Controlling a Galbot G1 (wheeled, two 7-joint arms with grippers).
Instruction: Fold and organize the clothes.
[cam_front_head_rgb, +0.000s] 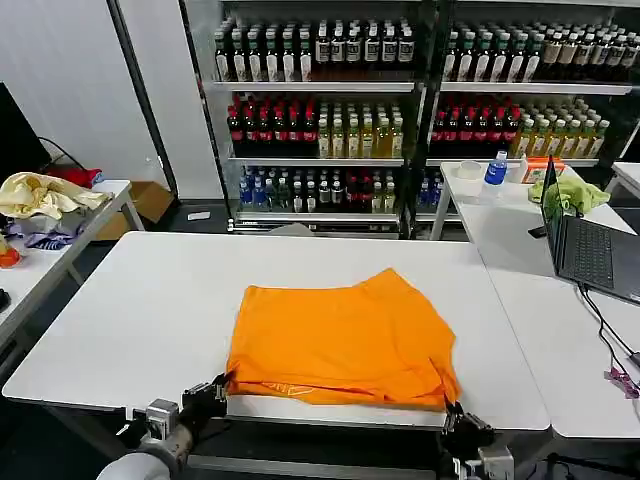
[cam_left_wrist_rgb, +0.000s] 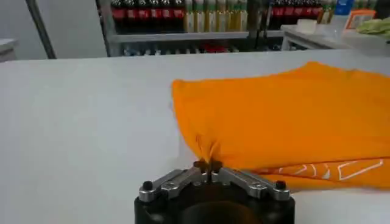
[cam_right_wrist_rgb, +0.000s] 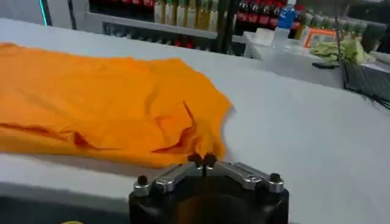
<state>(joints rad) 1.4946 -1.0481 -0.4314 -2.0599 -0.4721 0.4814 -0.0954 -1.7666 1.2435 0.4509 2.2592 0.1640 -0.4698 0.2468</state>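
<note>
From the head view we see the left gripper (cam_front_head_rgb: 222, 384) at the near left corner of the orange T-shirt (cam_front_head_rgb: 340, 335) and the right gripper (cam_front_head_rgb: 449, 407) at its near right corner, both at the front edge of the white table (cam_front_head_rgb: 140, 320). The shirt lies folded into a rough rectangle in the middle of the table, close to the near edge. A pale yellow cloth heap (cam_front_head_rgb: 40, 193) sits on the table to the left, and a light green cloth (cam_front_head_rgb: 570, 192) lies by the laptop (cam_front_head_rgb: 585, 245) on the right.

In the left wrist view we find the left gripper (cam_left_wrist_rgb: 208, 164) with its fingertips pressed together on a puckered corner of the T-shirt (cam_left_wrist_rgb: 286, 115).

In the right wrist view the right gripper (cam_right_wrist_rgb: 202, 161) is likewise pinched closed at the hem of the T-shirt (cam_right_wrist_rgb: 103, 103), whose edge is rumpled just beside it.
</note>
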